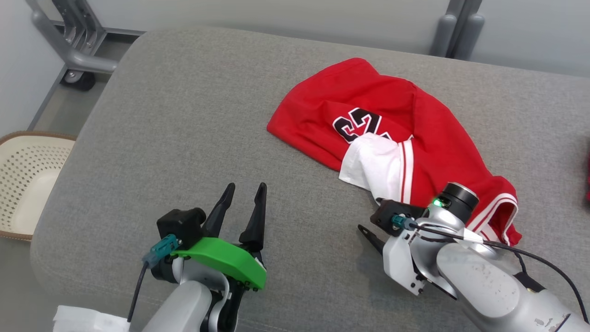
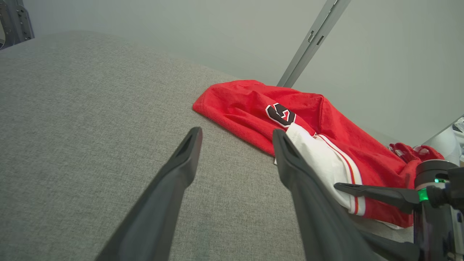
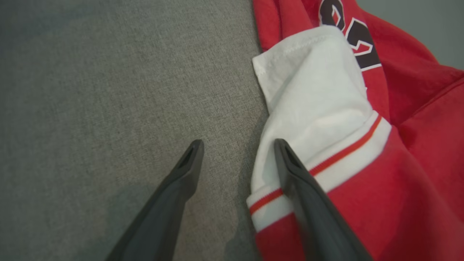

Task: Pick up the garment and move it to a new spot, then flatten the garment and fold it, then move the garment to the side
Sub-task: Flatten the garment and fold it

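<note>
Garment is lying with its white-striped near edge at the right tool, which is standing open and gripping nothing, one finger over the cloth and the other over bare grey tabletop. Left tool is hovering open, well apart from the garment. The red cloth is lying crumpled toward the tabletop's far right. A perforated basket is sitting beyond the left edge.

A grey fabric-covered table. A cream perforated basket stands on the floor at its left, a wheeled grey frame farther back.
</note>
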### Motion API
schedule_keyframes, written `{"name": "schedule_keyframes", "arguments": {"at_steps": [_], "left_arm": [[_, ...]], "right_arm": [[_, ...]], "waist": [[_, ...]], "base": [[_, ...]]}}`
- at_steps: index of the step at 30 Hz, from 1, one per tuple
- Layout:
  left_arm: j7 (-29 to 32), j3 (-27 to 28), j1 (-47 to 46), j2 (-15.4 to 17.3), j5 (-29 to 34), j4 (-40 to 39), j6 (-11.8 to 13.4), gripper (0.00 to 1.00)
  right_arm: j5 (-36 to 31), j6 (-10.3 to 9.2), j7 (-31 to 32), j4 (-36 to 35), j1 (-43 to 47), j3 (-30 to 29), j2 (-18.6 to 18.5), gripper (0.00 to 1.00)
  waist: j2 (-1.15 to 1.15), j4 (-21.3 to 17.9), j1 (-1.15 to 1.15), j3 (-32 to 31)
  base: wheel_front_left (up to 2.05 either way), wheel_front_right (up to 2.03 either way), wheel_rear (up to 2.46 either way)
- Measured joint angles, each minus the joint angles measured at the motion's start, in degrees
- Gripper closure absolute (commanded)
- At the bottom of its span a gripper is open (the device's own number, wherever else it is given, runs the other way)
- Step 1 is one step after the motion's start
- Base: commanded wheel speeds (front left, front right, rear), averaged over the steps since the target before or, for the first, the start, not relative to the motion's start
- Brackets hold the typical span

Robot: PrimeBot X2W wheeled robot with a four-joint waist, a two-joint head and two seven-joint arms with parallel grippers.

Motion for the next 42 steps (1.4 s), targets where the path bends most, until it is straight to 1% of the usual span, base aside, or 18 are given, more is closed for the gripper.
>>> {"name": "schedule_keyframes", "arguments": {"at_steps": [2,4,7,10,15,21,22,23,24,25,26,27,28,31,36,41,42], "left_arm": [[0.0,0.8,0.5,0.0,0.0,-0.4,0.0,0.0],[0.0,1.2,1.1,0.0,0.0,-0.6,0.0,0.0],[0.0,1.8,1.4,0.0,0.0,-0.9,0.0,0.0],[0.0,2.4,1.5,0.0,0.0,-1.1,0.0,0.0],[0.0,2.2,1.7,-0.1,0.0,-1.5,0.0,0.0],[0.0,2.2,1.9,-0.1,0.0,-2.0,0.0,0.0],[0.0,2.2,2.0,-0.1,0.0,-2.1,0.0,0.0],[0.0,2.2,2.0,-0.1,0.0,-2.2,0.0,0.0],[0.0,2.3,2.1,-0.1,0.1,-2.3,0.0,0.0],[0.0,2.3,2.1,-0.1,0.1,-2.4,0.0,0.0],[0.0,2.3,2.1,-0.1,0.1,-2.4,0.0,0.0],[0.0,2.4,2.2,-0.1,0.2,-2.5,0.0,0.0],[0.0,2.5,2.2,-0.1,0.2,-2.5,0.0,0.0],[0.0,2.8,2.2,-0.1,0.2,-2.6,0.0,0.0],[0.0,4.4,2.5,-0.2,0.3,-2.7,0.0,0.0],[-0.2,4.6,3.7,-0.1,0.7,-2.7,0.0,0.0],[-0.2,4.5,3.8,-0.1,0.8,-2.7,0.0,0.0]], "right_arm": [[0.0,0.01,0.0,0.4,-0.9,0.8,0.8,0.0],[-0.8,0.02,0.1,1.0,-2.2,1.6,0.7,0.0],[-3.2,0.02,0.6,2.6,-4.0,2.4,-0.3,0.0],[-3.7,0.02,0.6,3.6,-4.6,2.6,-1.1,0.0],[-3.9,0.02,0.5,5.1,-5.3,2.8,-1.0,0.0],[-4.4,0.02,0.5,7.0,-5.5,3.1,-0.9,0.0],[-4.9,0.02,0.5,7.4,-5.8,3.2,-1.0,0.04],[-5.1,0.02,0.5,7.9,-6.1,3.2,-1.0,0.25],[-5.1,0.02,0.5,8.4,-6.4,3.2,-1.0,0.4],[-5.1,0.01,0.5,8.8,-6.6,3.2,-1.1,0.51],[-5.1,0.0,0.5,9.2,-6.7,3.1,-1.2,0.55],[-5.1,-0.01,0.5,9.6,-6.7,2.9,-1.3,0.66],[-5.1,-0.15,0.5,10.0,-6.7,2.4,-1.5,1.0],[-4.6,-0.77,-0.7,10.1,-6.9,1.0,-1.4,1.0],[-2.0,-3.34,-5.2,8.3,-8.1,-2.8,-1.2,1.0],[-0.5,-4.95,-9.0,7.0,-8.9,-5.9,-1.8,1.0],[0.1,-5.55,-9.5,6.8,-8.9,-6.5,-2.0,1.0]], "waist": [[0.0,0.9,0.0,0.3],[0.0,1.2,0.0,0.6],[0.0,0.8,0.0,0.7],[0.0,0.1,0.0,0.6],[0.0,-0.7,0.0,0.7],[0.0,-0.8,0.0,0.7],[0.0,-0.7,0.0,0.7],[0.0,-0.7,0.0,0.7],[0.0,-0.7,0.0,0.7],[0.0,-0.6,0.0,0.8],[0.0,-0.6,0.0,0.8],[0.0,-0.6,0.0,0.8],[0.0,-0.5,0.0,0.9],[0.0,-0.6,0.0,0.9],[0.0,-1.2,0.0,0.6],[0.0,-2.5,0.0,0.0],[0.0,-2.8,0.0,-0.2]], "base": [[0.0,0.0,0.0],[0.0,0.0,0.0],[0.0,0.0,0.0],[0.0,0.0,0.0],[0.0,0.0,0.0],[0.0,0.0,0.0],[0.0,0.0,0.0],[0.0,0.0,0.0],[0.0,0.0,0.0],[0.0,0.0,0.0],[0.0,0.0,0.0],[0.0,0.0,0.0],[0.0,0.0,0.0],[0.0,0.0,0.0],[0.0,0.0,0.0],[0.0,0.0,0.0],[0.0,0.0,0.0]]}}
